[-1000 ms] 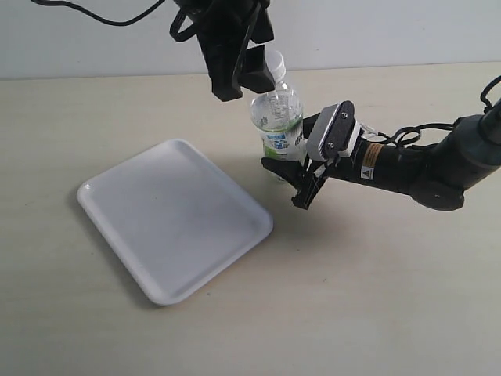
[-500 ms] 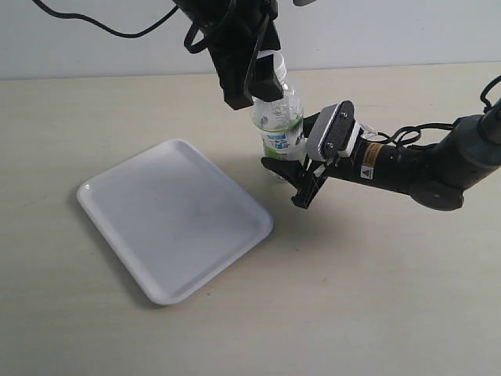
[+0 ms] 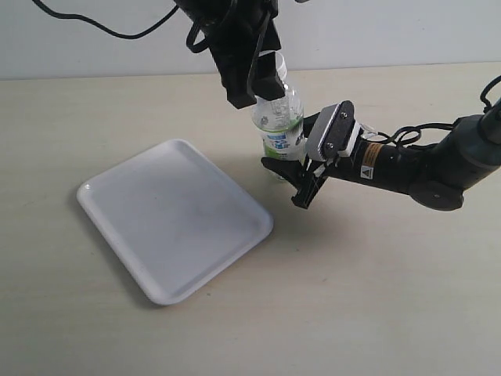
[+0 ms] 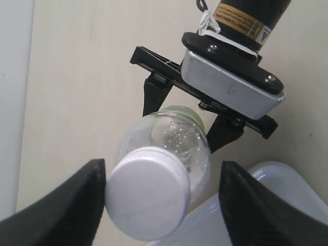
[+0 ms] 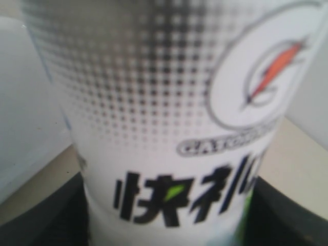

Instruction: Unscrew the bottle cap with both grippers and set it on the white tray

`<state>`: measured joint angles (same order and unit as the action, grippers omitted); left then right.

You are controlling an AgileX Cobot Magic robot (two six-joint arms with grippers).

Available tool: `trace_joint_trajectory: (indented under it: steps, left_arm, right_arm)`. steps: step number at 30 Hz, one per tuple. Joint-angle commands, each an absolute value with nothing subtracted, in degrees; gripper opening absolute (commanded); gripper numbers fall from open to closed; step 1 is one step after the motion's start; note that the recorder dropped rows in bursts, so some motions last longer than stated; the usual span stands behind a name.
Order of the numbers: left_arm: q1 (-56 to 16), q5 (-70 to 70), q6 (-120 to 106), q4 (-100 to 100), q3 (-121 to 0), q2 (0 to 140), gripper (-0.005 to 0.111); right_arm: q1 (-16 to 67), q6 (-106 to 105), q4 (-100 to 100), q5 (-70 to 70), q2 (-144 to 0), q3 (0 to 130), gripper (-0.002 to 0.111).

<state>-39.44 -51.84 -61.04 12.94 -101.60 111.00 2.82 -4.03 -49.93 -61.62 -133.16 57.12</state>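
Bottle (image 3: 278, 125) upright on table (image 3: 391, 298), near tray (image 3: 172, 227) far corner. Right gripper (image 4: 182, 123) clamped on lower body, label filling the gap between its fingers. Cap (image 4: 147, 192) on neck, not yet off. Left gripper (image 3: 254, 82) above, jaws wide, straddling cap: one finger just beside it, other apart, nothing held.

Judgement: cap small, light, stiff. Ribbed sides give purchase, so pinch squarely across ribs. Bottle wall thin, smooth, likely flexes or slips under twist. Fill level unclear.
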Motion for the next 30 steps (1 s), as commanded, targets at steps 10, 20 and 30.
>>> trace_joint_trajectory:
  steps: [10, 20, 30]
  left_arm:
    - [-39.40, -52.04, -59.54, 13.67, -102.00, 110.71, 0.004]
    - [-39.40, -51.15, -45.89, 14.06, -102.00, 110.71, 0.000]
    - [-39.40, -50.92, -17.46, 14.06, -102.00, 110.71, 0.000]
  right_arm:
    - [2.67, -4.80, -49.73, -56.22, -133.40, 56.98, 0.000]
    - [2.67, -4.80, -49.60, -56.23, -133.40, 56.98, 0.000]
    - [2.67, -4.80, -49.51, -56.12, -133.40, 56.98, 0.000]
